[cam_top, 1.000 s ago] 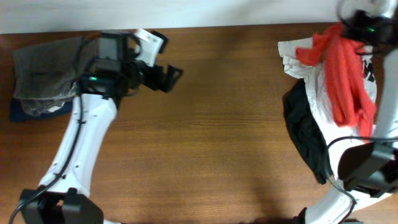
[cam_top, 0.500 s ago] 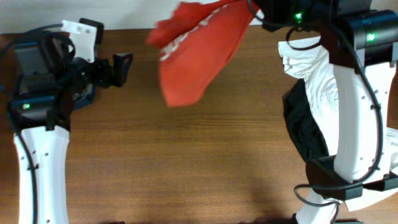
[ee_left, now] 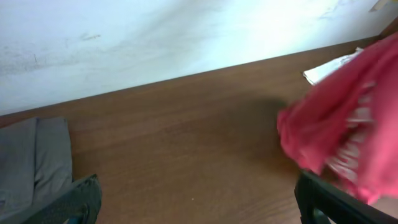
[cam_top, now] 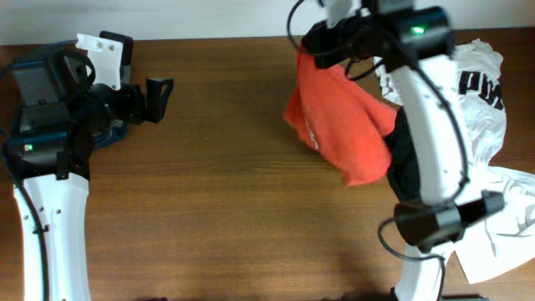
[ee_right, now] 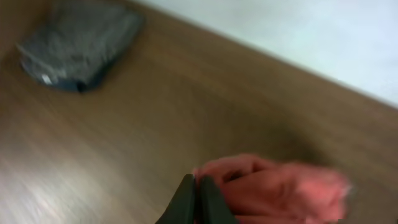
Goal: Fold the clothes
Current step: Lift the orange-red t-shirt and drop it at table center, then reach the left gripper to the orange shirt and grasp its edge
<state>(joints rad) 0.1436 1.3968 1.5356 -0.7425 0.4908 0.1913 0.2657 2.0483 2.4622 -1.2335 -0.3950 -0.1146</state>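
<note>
A red garment (cam_top: 343, 125) hangs from my right gripper (cam_top: 313, 46), which is shut on its top edge above the table's back middle. In the right wrist view the closed fingers (ee_right: 199, 199) pinch the red cloth (ee_right: 273, 186). The garment's lower part reaches the pile of white clothes (cam_top: 481, 84) and a black garment (cam_top: 407, 171) at the right. My left gripper (cam_top: 156, 96) is open and empty at the back left, far from the red garment. The left wrist view shows its spread fingers (ee_left: 199, 211) and the red garment (ee_left: 348, 137) at the right.
A folded grey stack (ee_right: 81, 46) lies at the table's back left; it also shows in the left wrist view (ee_left: 31, 162), mostly under the left arm in the overhead view. More white cloth (cam_top: 501, 226) spills over the right front. The wooden table (cam_top: 226, 209) runs between the arms.
My right gripper lifted the red garment off the right pile, swung it left over the table, then back toward the right. My left arm drew back to the left.
</note>
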